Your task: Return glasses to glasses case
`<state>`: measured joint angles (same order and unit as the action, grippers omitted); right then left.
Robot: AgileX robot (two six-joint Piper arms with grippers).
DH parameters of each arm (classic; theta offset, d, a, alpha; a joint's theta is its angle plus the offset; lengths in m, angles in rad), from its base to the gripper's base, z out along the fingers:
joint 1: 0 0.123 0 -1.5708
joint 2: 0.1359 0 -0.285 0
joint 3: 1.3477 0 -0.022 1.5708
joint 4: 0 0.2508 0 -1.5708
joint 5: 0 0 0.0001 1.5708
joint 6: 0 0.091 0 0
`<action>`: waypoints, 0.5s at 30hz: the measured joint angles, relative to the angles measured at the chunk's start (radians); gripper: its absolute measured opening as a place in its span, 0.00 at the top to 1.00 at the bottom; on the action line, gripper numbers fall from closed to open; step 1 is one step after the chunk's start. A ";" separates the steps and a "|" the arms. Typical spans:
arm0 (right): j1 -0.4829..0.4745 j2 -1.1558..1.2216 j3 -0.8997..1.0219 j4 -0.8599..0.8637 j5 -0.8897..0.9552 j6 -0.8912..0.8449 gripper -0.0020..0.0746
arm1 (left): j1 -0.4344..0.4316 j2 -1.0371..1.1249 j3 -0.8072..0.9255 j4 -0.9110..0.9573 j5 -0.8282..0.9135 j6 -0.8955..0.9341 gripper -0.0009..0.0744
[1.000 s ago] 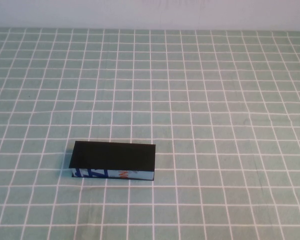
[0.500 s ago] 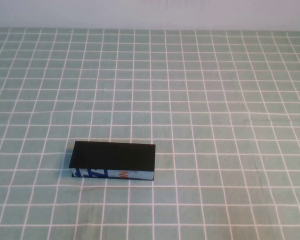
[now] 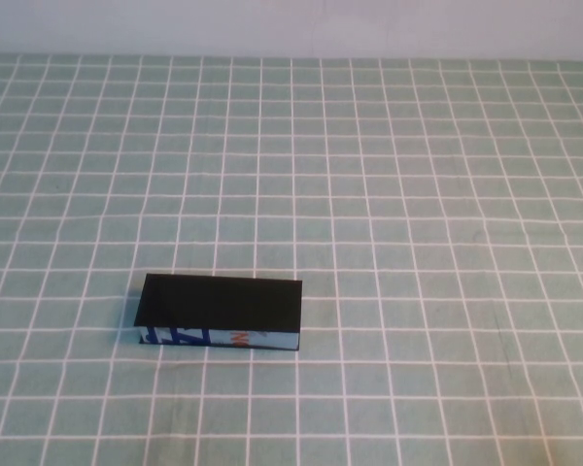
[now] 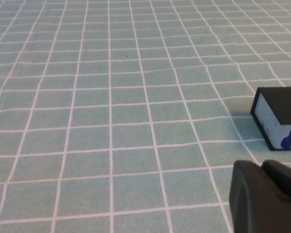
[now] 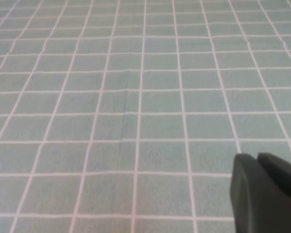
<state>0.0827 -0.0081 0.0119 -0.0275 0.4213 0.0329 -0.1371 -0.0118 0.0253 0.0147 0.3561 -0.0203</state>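
Note:
The glasses case lies closed on the checked cloth, left of the middle and near the front, with its black lid on top and its white front with blue and orange print facing me. One end of it shows in the left wrist view. The glasses are not in view. My left gripper is shut and empty, low over the cloth a short way from that end of the case. My right gripper is shut and empty over bare cloth. Neither gripper shows in the high view.
A green cloth with a white grid covers the whole table. A pale wall runs along the far edge. Nothing else stands on the cloth.

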 joint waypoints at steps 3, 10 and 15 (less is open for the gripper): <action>0.000 -0.002 0.004 0.002 -0.017 0.000 0.99 | 0.000 0.000 0.000 0.001 0.000 0.000 0.99; 0.029 -0.002 0.004 0.002 -0.022 0.000 0.99 | 0.000 0.000 0.000 0.001 0.000 0.000 0.99; 0.009 -0.002 0.004 0.002 -0.022 0.000 0.99 | 0.000 0.000 0.000 0.001 0.000 0.000 0.99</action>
<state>0.0915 -0.0103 0.0158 -0.0254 0.3998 0.0329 -0.1371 -0.0118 0.0253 0.0154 0.3561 -0.0203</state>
